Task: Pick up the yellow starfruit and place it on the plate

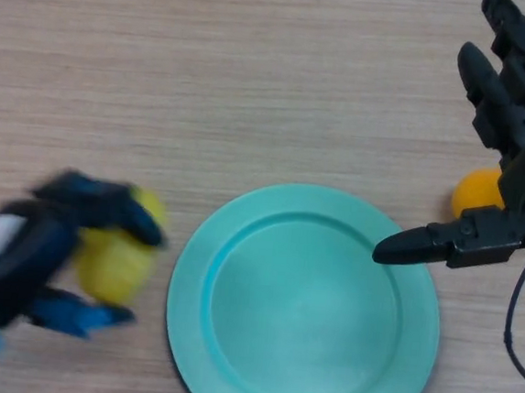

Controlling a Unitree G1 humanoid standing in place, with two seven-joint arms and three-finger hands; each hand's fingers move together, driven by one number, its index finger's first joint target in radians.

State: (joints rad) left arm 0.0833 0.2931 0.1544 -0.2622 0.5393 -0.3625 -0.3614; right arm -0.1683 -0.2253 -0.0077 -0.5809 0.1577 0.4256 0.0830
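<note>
The yellow starfruit (114, 259) is held up off the wooden table just left of the teal plate (230, 359). My left hand (42, 246) comes in from the lower left and has its fingers and thumb curled round the starfruit. My right hand (516, 136) hovers at the right edge with its fingers straight and spread. Its thumb reaches over the plate's right rim. It holds nothing.
An orange round fruit (477, 191) lies on the table right of the plate, partly hidden behind my right hand. The wooden table (254, 85) stretches bare beyond the plate.
</note>
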